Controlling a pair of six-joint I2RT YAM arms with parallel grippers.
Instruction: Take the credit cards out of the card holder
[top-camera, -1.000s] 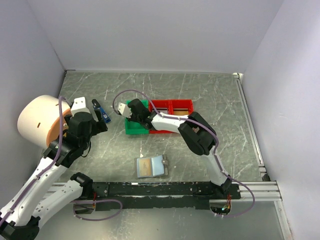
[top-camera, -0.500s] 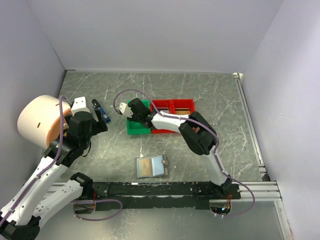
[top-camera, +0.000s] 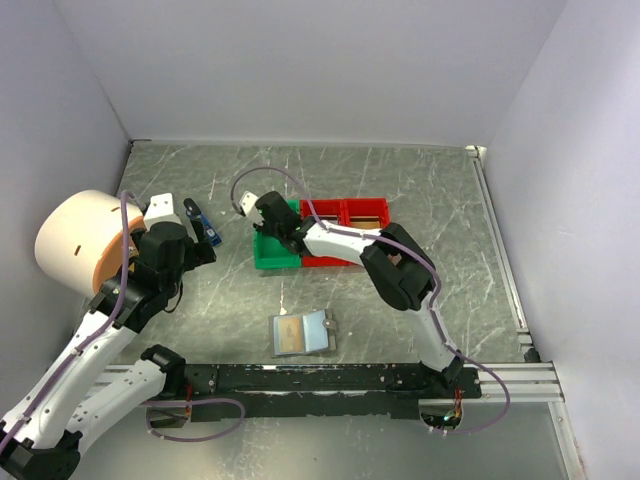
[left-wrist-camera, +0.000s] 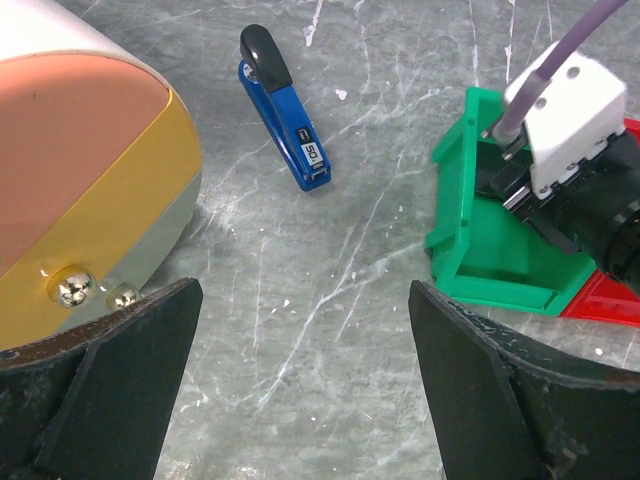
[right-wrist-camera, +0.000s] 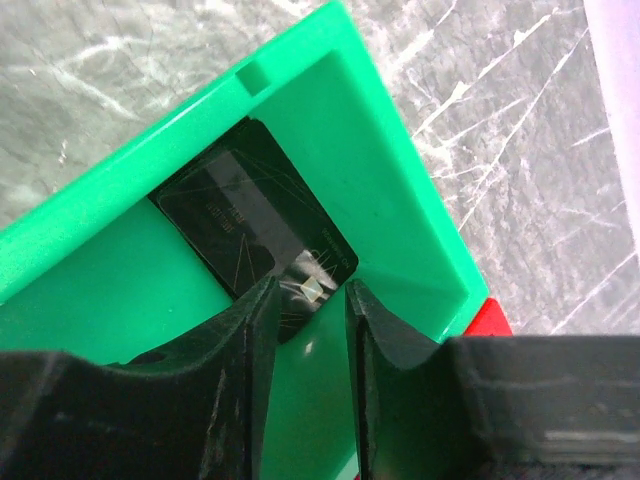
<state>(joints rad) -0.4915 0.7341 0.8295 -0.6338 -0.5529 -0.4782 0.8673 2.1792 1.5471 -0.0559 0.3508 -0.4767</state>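
Right wrist view shows the right gripper (right-wrist-camera: 310, 300) hanging low inside the green tray (right-wrist-camera: 400, 200), its jaws a narrow gap apart; a black card (right-wrist-camera: 255, 235) lies flat on the tray floor just beyond the fingertips, one corner showing in the gap, and it has been let go. That card looks delivered. Well apart from this gripper, back toward the arm bases, the card holder (top-camera: 302, 333) lies open with a tan rectangle on one panel, likely a card yet to be pulled. The left gripper (left-wrist-camera: 300, 300) hovers spread wide, grasping nothing.
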